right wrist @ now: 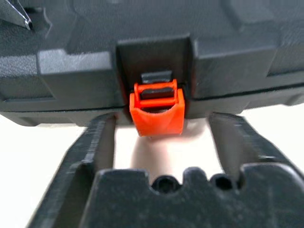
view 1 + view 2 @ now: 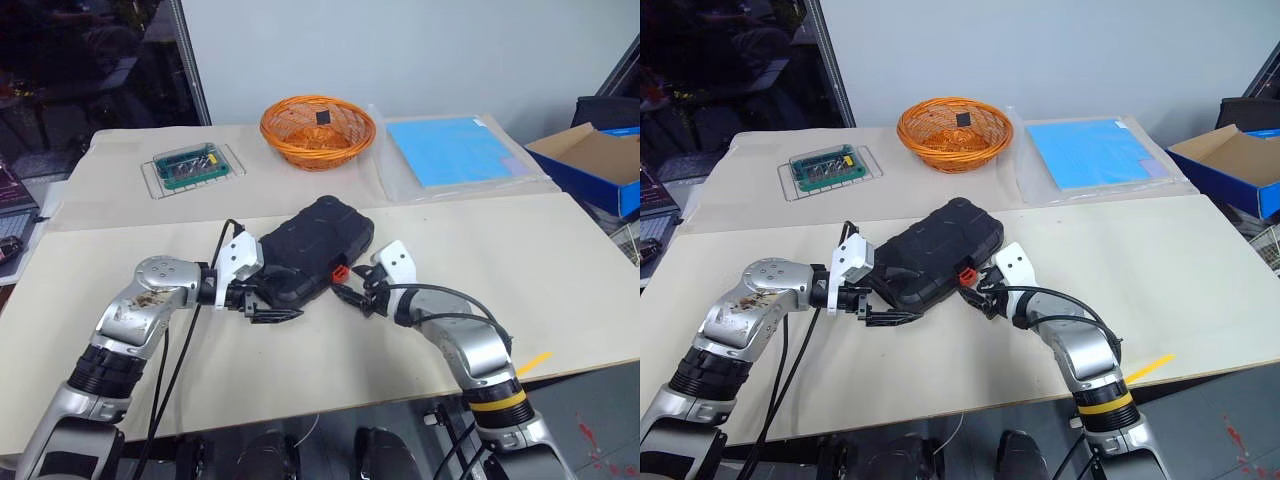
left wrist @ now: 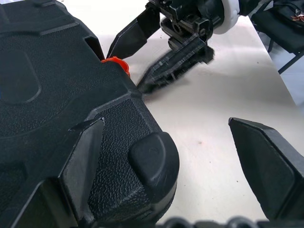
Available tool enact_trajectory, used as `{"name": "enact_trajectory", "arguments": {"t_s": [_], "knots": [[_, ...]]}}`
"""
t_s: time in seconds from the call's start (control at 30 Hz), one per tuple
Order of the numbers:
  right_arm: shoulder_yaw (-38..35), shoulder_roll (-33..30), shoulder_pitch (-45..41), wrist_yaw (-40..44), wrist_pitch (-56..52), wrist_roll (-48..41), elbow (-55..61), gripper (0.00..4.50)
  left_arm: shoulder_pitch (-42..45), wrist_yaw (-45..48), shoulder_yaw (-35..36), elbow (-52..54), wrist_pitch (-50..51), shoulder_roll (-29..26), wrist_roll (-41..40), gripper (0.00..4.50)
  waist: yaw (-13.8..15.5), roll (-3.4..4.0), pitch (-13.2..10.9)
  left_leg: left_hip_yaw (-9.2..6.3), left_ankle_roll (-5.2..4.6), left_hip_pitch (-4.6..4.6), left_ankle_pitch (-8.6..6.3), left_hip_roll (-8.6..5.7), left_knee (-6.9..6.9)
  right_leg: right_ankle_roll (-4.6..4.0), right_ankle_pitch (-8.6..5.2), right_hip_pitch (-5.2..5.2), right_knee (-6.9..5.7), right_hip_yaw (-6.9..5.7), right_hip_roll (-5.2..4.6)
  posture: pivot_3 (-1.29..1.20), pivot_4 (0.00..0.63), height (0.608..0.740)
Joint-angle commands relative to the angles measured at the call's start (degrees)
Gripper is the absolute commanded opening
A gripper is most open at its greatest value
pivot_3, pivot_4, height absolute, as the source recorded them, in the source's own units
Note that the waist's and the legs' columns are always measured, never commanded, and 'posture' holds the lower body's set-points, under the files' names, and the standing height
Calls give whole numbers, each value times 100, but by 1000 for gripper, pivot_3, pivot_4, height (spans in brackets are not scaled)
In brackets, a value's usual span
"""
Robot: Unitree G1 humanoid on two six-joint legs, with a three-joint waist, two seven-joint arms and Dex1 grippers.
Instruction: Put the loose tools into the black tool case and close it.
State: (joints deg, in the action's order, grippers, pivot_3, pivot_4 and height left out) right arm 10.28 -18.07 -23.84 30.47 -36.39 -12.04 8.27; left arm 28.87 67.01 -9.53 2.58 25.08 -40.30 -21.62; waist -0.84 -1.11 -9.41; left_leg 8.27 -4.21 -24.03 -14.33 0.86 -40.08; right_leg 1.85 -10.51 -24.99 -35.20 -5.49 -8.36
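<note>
The black tool case (image 2: 308,249) lies lid-down and shut on the cream table (image 2: 560,280), w/ the robot's two arms closing in on its near edge, apparently to finish the fastening. The left gripper (image 2: 268,314) sits at the case's near-left corner, fingers spread wide and grasping nothing; one finger (image 3: 83,161) lies over the corner's lid and the other (image 3: 270,166) hangs off it above bare table, prob. to steady the case while the other arm works. The right gripper (image 1: 159,137) faces the case's front edge, fingers parted either side of the orange latch (image 1: 157,110) and gripping nothing, lined up as if to press it home. The latch hangs at the seam betw. lid and base; whether it has caught can't be told. No loose tools lie around the case, so packing looks done. Well behind the case stand an orange basket (image 2: 318,132), a green bit box (image 2: 192,167) and a blue sheet (image 2: 450,150).
</note>
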Motion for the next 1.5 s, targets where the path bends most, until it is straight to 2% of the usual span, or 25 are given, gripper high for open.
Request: {"name": "enact_trajectory", "arguments": {"t_s": [0.03,0.37,0.4,0.5,1.2,1.5], "knots": [[-57,-52,-141,100,284,42,-38,2537,-123,48,-61,-144,-41,-111,212,4500,-3,0,0,0,0,0,0,0,0,0,0,0,0,0,0,0,150,740],[-20,-83,-163,274,376,52,-29,2537,-161,51,-54,-210,-193,-59,296,4500,-8,0,0,0,0,0,0,1,0,0,0,-1,0,0,0,0,150,740],[-16,-79,-163,281,393,56,-31,2029,-170,46,-55,-209,-203,-56,297,4500,-8,0,0,0,0,0,0,1,1,0,0,-1,0,1,0,0,150,740],[14,-67,-168,307,424,76,-26,1236,-195,37,-48,-186,-203,-61,286,4500,-9,0,0,0,0,0,0,1,0,0,0,-1,0,1,0,0,150,740],[-197,-54,-270,355,274,-98,463,1241,-280,-101,-105,-59,-76,-39,303,4500,-20,0,0,0,0,0,0,1,2,0,0,-3,0,2,0,0,150,740],[-200,-38,-478,366,273,-136,338,1241,-279,-155,-159,-39,-41,3,323,4500,-55,0,0,1,2,0,1,3,2,-1,1,-4,-1,2,0,0,150,740]]}}
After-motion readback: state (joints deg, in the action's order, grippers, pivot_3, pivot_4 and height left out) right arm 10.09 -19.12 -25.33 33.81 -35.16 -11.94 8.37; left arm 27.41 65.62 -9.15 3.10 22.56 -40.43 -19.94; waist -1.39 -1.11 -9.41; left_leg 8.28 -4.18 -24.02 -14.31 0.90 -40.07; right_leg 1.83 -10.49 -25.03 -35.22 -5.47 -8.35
